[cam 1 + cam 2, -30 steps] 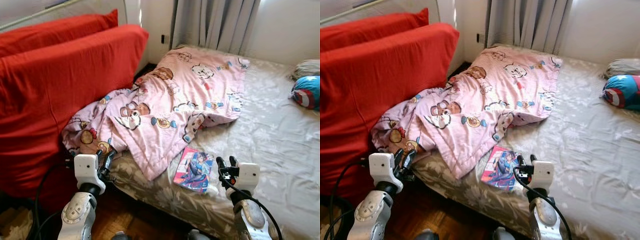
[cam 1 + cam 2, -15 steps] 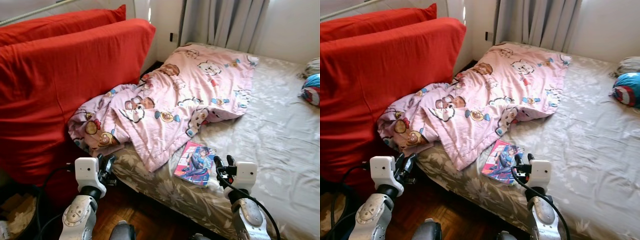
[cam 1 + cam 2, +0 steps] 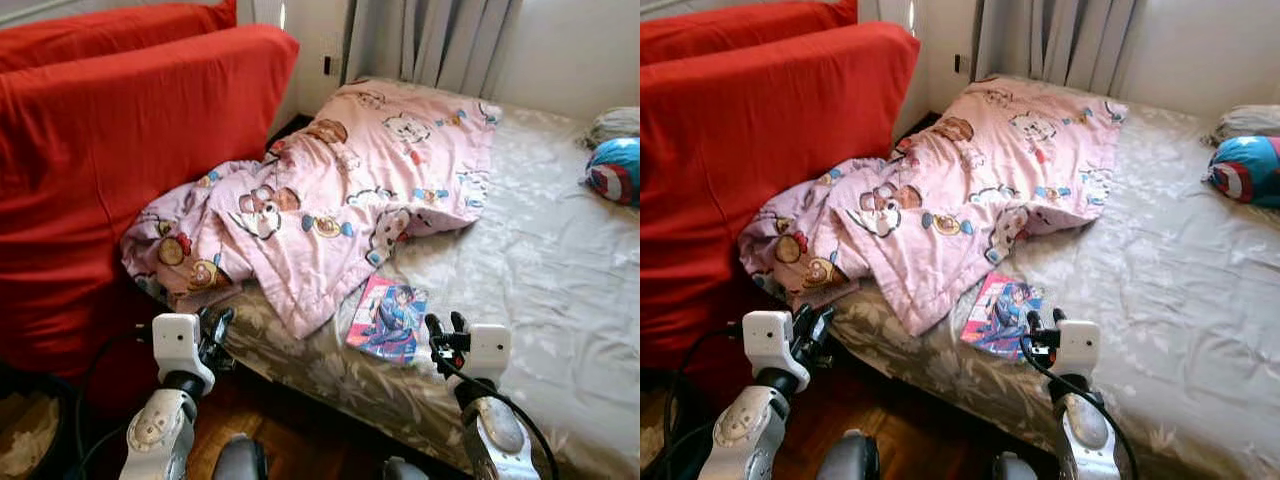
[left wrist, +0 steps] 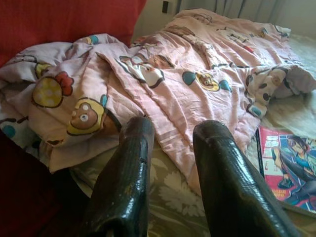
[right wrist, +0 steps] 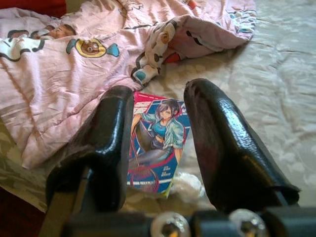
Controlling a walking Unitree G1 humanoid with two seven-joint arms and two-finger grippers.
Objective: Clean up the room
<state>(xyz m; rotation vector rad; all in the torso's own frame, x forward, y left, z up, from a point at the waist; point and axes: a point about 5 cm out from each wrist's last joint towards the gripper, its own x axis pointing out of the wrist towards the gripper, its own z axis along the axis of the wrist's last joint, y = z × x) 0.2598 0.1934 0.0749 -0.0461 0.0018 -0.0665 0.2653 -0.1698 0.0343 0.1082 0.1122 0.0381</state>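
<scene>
A pink cartoon-print blanket (image 3: 340,190) lies rumpled across the bed (image 3: 540,270), spilling over its near left corner. A comic book (image 3: 387,318) with a colourful cover lies flat on the sheet near the bed's front edge, beside the blanket's hem. My right gripper (image 3: 443,324) is open, low and just right of the book, with nothing between its fingers; the book (image 5: 153,145) sits just beyond its fingertips. My left gripper (image 3: 216,322) is open by the bed's near left corner, below the hanging blanket (image 4: 163,84), holding nothing.
A large red cushion (image 3: 120,170) stands along the left, against the bed. A blue and red round cushion (image 3: 614,170) and grey folded cloth (image 3: 615,123) lie at the far right. Grey curtains (image 3: 430,40) hang behind. Wooden floor (image 3: 290,440) shows below the bed edge.
The view has shifted slightly as I move, so the scene slid left a little. Both grippers stay open and empty near the bed's front edge.
</scene>
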